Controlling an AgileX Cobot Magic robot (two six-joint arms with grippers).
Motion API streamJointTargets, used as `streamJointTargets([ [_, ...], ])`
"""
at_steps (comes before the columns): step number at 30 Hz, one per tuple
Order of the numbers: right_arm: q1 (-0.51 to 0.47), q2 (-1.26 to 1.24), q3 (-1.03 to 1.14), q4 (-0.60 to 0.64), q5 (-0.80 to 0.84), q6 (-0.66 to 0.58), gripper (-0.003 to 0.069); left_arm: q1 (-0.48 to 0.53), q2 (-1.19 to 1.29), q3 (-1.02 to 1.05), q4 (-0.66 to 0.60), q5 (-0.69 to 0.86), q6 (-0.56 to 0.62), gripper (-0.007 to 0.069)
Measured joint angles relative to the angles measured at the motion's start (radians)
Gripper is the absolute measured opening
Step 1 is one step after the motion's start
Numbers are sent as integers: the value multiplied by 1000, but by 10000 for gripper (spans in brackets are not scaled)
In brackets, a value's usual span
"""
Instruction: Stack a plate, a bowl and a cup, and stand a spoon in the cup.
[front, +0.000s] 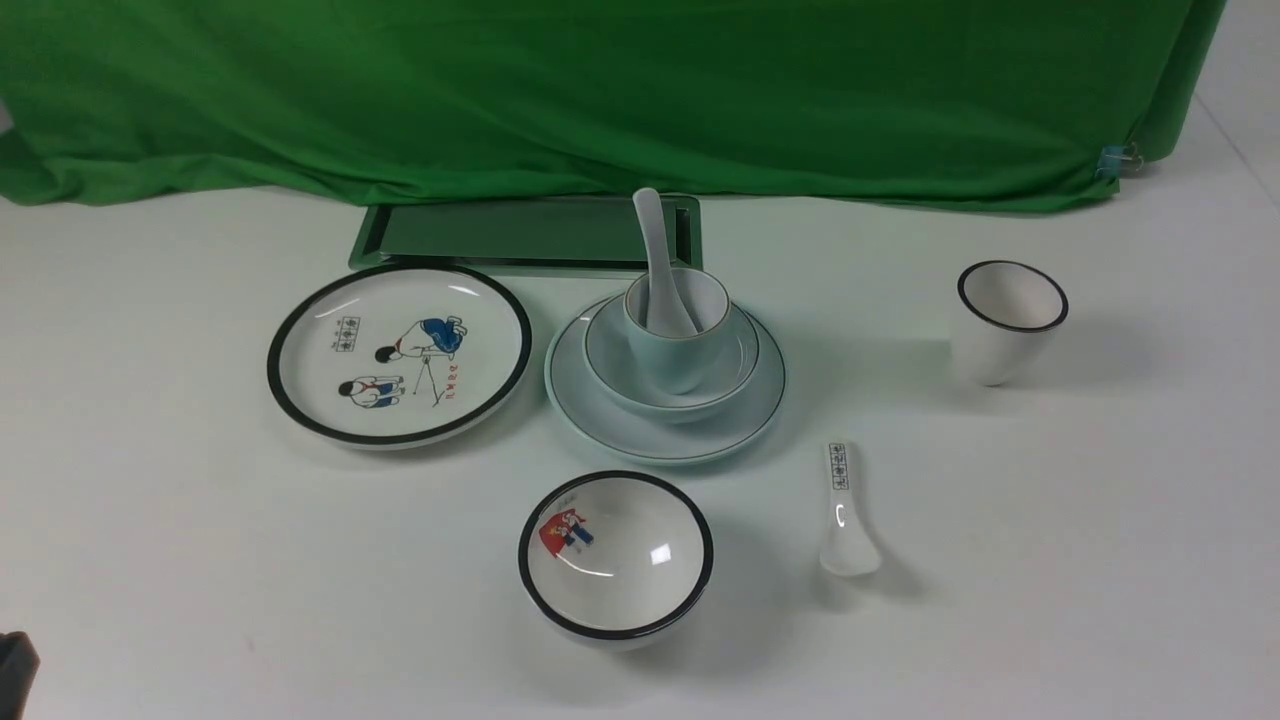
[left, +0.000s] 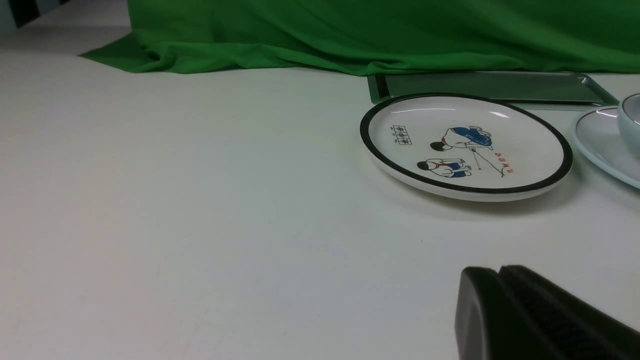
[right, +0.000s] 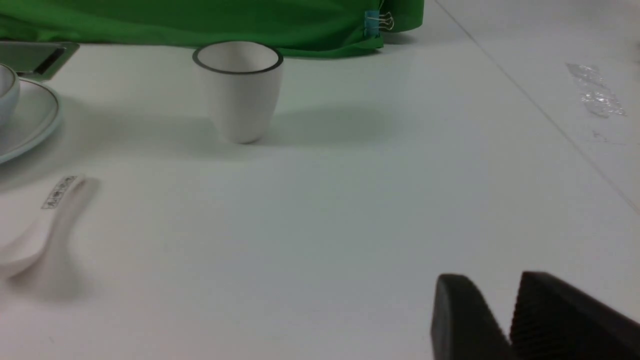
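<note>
left tool (left: 492, 280): pressed together, empty
right tool (right: 505, 300): slightly spread, empty
plate (front: 600, 415): pale blue-white, thin dark rim, mid-surface
bowl (front: 720, 375): plain, on plate
cup (front: 672, 362): pale blue, in bowl
spoon (front: 655, 255): glossy white, upright in cup, handle toward far edge

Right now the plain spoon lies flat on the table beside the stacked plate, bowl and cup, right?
Not quite. The front view shows the plain spoon standing in the cup, which sits in the bowl on the plate. The spoon lying flat is the marked spoon.
</note>
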Motion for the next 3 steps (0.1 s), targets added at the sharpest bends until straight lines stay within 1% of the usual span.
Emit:
streamJointTargets([
  [3,0,0,0,0,0,0,217,0,0,0,0,0,0,-29],
])
